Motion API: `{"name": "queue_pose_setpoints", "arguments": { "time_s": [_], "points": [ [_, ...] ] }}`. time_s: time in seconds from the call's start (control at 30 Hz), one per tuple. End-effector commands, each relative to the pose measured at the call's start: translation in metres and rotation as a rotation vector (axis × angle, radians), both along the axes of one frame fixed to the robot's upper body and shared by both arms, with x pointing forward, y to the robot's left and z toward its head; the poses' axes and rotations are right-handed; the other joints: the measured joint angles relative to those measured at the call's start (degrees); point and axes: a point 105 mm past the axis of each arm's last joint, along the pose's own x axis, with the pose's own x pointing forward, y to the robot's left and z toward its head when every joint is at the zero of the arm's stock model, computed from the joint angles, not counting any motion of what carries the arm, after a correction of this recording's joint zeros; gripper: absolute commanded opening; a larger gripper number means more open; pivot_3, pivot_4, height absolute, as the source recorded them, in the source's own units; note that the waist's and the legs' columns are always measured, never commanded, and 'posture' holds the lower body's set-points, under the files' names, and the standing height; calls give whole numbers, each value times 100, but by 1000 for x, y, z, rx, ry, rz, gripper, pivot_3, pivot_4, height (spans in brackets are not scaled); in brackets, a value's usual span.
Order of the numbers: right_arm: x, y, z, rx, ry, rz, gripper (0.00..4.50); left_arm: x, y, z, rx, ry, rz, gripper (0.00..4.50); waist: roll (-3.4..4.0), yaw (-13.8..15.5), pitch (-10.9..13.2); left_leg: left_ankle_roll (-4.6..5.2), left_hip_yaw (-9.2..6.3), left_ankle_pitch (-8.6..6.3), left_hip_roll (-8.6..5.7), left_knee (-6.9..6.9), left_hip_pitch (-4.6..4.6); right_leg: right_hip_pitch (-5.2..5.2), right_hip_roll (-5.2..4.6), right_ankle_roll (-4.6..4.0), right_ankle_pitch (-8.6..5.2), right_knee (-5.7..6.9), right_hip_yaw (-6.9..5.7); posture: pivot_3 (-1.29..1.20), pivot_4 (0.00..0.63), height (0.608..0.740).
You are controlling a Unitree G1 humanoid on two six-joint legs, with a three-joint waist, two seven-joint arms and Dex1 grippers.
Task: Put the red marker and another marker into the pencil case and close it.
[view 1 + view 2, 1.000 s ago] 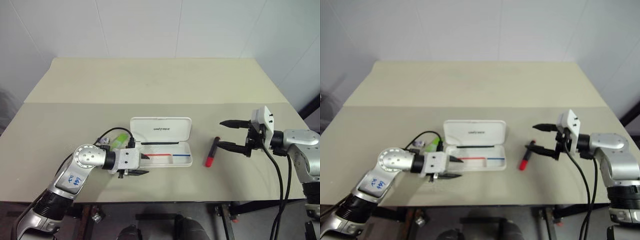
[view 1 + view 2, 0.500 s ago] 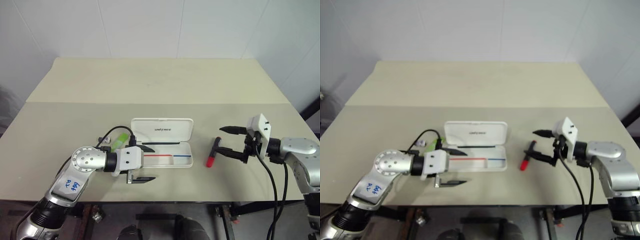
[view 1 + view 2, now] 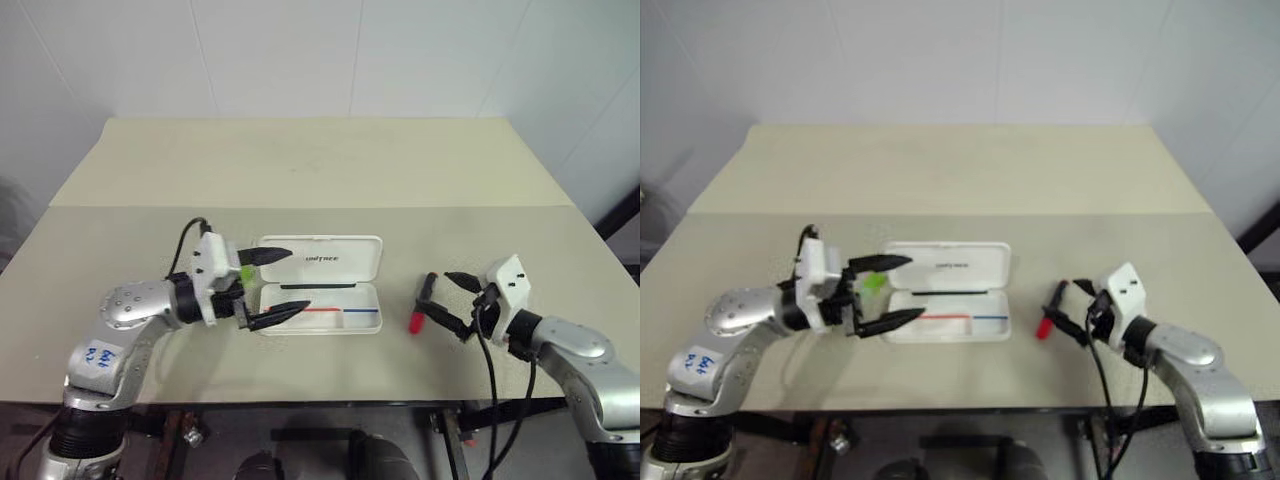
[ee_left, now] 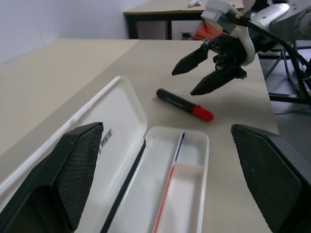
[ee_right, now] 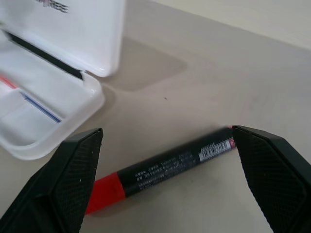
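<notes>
I have my right gripper [image 3: 452, 301] down beside the red marker [image 3: 423, 303], fingers spread wide and nothing between them. The marker lies flat on the table [image 3: 300, 170], just right of the open pencil case [image 3: 318, 286], its long axis running roughly front to back, red end nearer me. In the right wrist view it lies crosswise between my two fingers, so I judge the gripper must turn first to close across the barrel. My left gripper [image 3: 270, 287] hangs over the left end of the case, also spread and empty, well apart from the red marker. The green marker [image 3: 246, 272] sits just behind it, left of the case.
</notes>
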Motion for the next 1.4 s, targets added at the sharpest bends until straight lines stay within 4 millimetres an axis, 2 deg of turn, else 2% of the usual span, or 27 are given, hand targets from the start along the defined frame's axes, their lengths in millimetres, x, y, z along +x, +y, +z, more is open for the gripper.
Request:
{"name": "queue_pose_setpoints", "arguments": {
  "time_s": [0.03, 0.23, 0.33, 0.53, 0.67, 0.77, 0.97, 1.1, 1.27, 1.4],
  "points": [
    [1, 5, 3, -7, -38, -69, 4500, -10, 19, 4, -8, 19, -9, 4473, -3, 1, -2, 0, 1, 0, 0, 0, 1, 1, -1, 0, 0, -1, 0, 0, 150, 740],
    [8, 12, -11, -6, -3, -127, 4500, -23, 49, -1, -47, 99, -14, 4473, -8, -3, -5, 2, -3, -2, 1, 0, 0, 1, 0, -5, -3, -2, -2, 0, 150, 740],
    [15, 8, -21, -26, 26, -189, 4500, -28, 62, -4, -51, 107, -4, 4473, -9, -6, -5, 3, -3, -3, 2, -4, 0, -1, 0, -8, -5, -3, -5, 0, 150, 740],
    [17, 2, -32, -23, 63, -266, 4500, -34, 75, -3, -61, 124, -11, 4473, -18, -3, -11, 5, -5, -5, 2, -4, -2, 0, -2, -10, -6, -5, -7, 0, 150, 740],
    [18, -3, -41, -34, 91, -307, 4500, -34, 77, 0, -55, 116, -6, 4473, -25, -8, -16, 5, -5, -4, 2, -4, 1, 1, -3, -10, -6, -3, -7, 0, 150, 740],
    [20, -9, -46, -37, 106, -346, 3863, -35, 78, 0, -54, 114, -6, 4500, -36, -5, -23, 5, -7, -5, 2, -4, 1, 4, -3, -10, -6, -4, -7, 0, 150, 740],
    [23, -7, -45, -34, 97, -334, 1856, -37, 80, 2, -57, 115, 1, 4500, -59, -2, -37, 7, -9, -2, 0, -4, 4, 11, -7, -11, -6, -10, -8, 0, 150, 740],
    [33, -9, -36, -34, 54, -332, 715, -35, 79, 4, -69, 106, 9, 4500, -71, -6, -44, 8, -10, -2, 2, -4, 15, 32, -8, -36, -19, -25, -11, 0, 150, 740],
    [49, -8, -5, 11, -46, -304, 621, -34, 78, 8, -85, 90, 11, 4500, -64, -20, -39, 14, -8, 1, 2, -4, 14, 39, -10, -56, -13, -46, -12, 0, 150, 740],
    [57, -1, 23, 52, -131, -242, 621, -34, 77, 8, -89, 90, 13, 4500, -46, -39, -29, 8, -7, -1, 4, -10, 0, 9, -8, -24, 5, -20, -17, 0, 150, 740]
  ]
}}
